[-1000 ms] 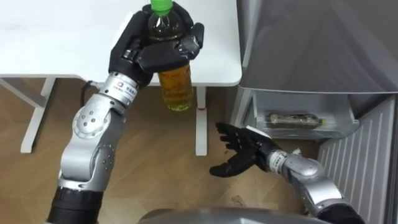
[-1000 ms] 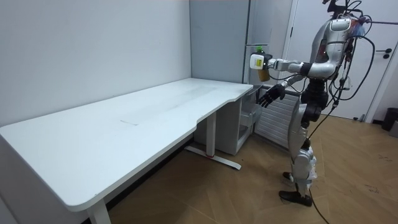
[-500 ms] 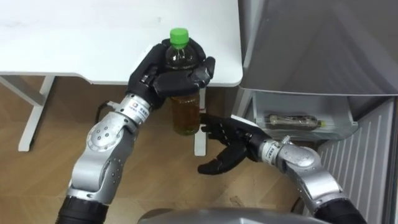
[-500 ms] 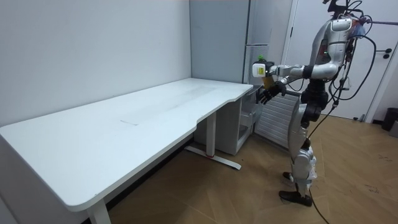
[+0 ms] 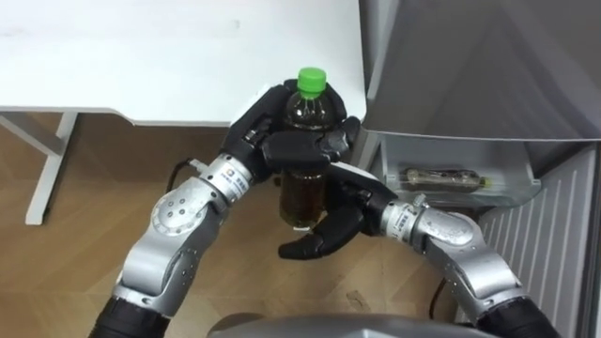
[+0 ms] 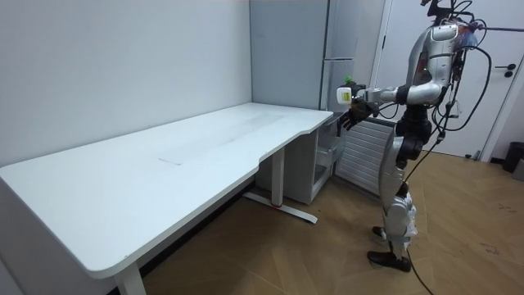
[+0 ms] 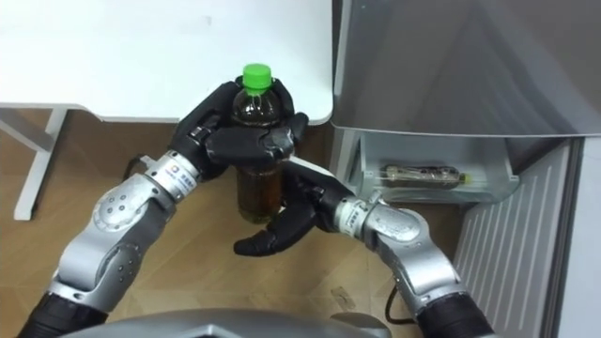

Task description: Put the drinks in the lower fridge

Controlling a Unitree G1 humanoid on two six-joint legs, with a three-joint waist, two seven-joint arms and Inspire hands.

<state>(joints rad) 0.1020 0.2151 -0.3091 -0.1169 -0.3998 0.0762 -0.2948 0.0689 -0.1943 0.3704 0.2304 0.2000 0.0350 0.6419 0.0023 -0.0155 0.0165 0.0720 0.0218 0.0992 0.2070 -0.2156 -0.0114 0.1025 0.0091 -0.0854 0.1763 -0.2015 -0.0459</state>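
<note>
Left hand (image 5: 291,150) clenched round the top of a clear plastic tea bottle with green cap (image 5: 302,192), upright in the air off the white bench (image 5: 141,56) right near corner, before the open grey fridge (image 5: 470,66). Right hand (image 5: 333,225) spread loose just beside its base, holding nothing. Looks partway: one dark bottle (image 5: 441,178) lies in the lower clear shelf (image 5: 512,195), held one not yet in; count two bottles, one bench, one fridge.
</note>
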